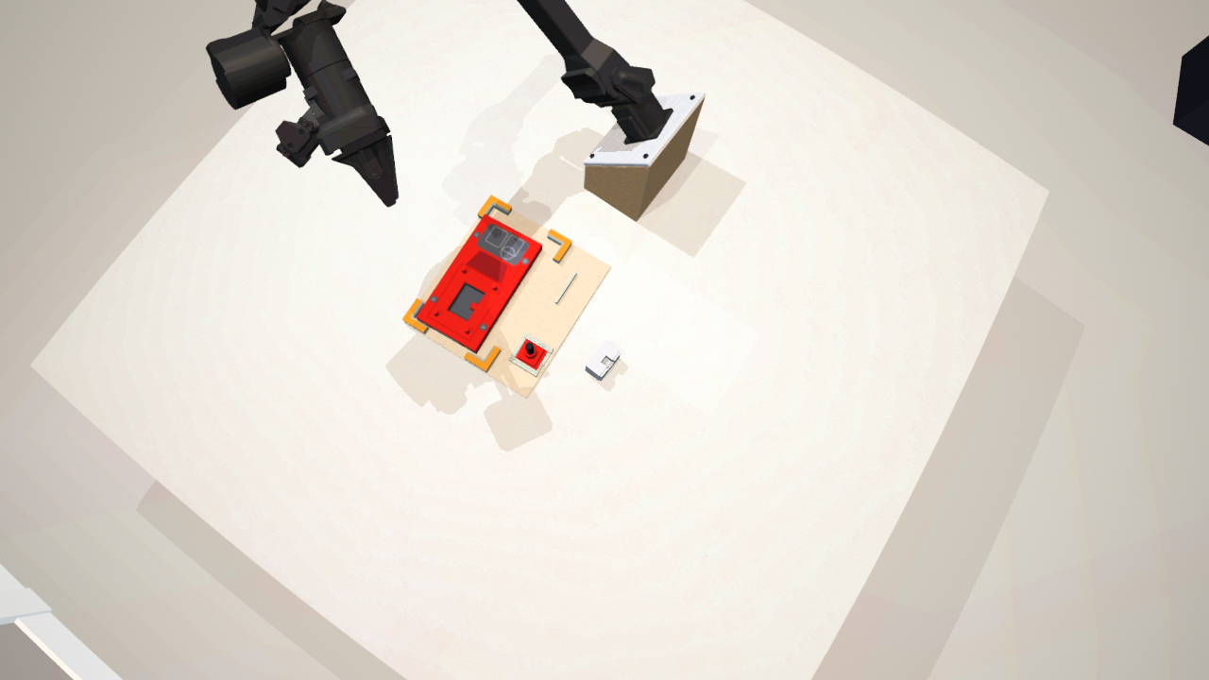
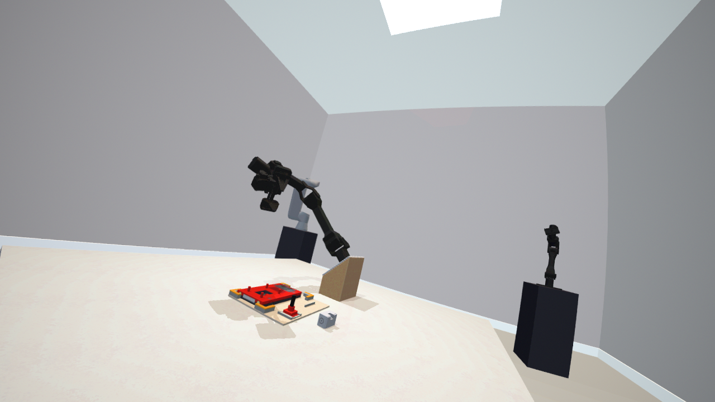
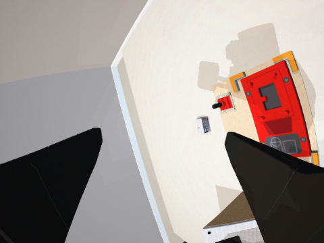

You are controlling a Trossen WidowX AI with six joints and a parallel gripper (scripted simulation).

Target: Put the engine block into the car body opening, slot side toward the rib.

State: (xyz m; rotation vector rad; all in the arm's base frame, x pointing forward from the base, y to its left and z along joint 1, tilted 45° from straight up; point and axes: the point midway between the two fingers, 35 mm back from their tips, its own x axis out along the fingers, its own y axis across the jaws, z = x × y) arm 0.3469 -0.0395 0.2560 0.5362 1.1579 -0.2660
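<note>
The engine block (image 1: pixel 598 364) (image 2: pixel 325 320) (image 3: pixel 201 125), a small light grey block with a notch, lies on the table beside the base board, apart from the car body. The red car body (image 1: pixel 508 280) (image 2: pixel 286 296) (image 3: pixel 252 102) lies flat on the board between orange corners. Its dark opening (image 1: pixel 462 297) (image 2: pixel 262 292) (image 3: pixel 273 95) is empty, with a small red rib (image 1: pixel 475 306) (image 3: pixel 264 98) jutting in from one side. My gripper (image 3: pixel 165 137) is open and empty, high above the table. In the top view it shows left of the car body; in the exterior view its fingers are hard to make out.
A red gear-shift piece (image 1: pixel 531 355) (image 2: pixel 290 311) (image 3: pixel 225 103) with an upright black lever stands on the board (image 1: pixel 540 308) between car body and block. Orange corner brackets (image 1: pixel 558 245) (image 2: pixel 264 307) (image 3: pixel 237 82) rise around the car body. My arm's brown pedestal (image 1: pixel 621 187) (image 2: pixel 341 285) stands behind.
</note>
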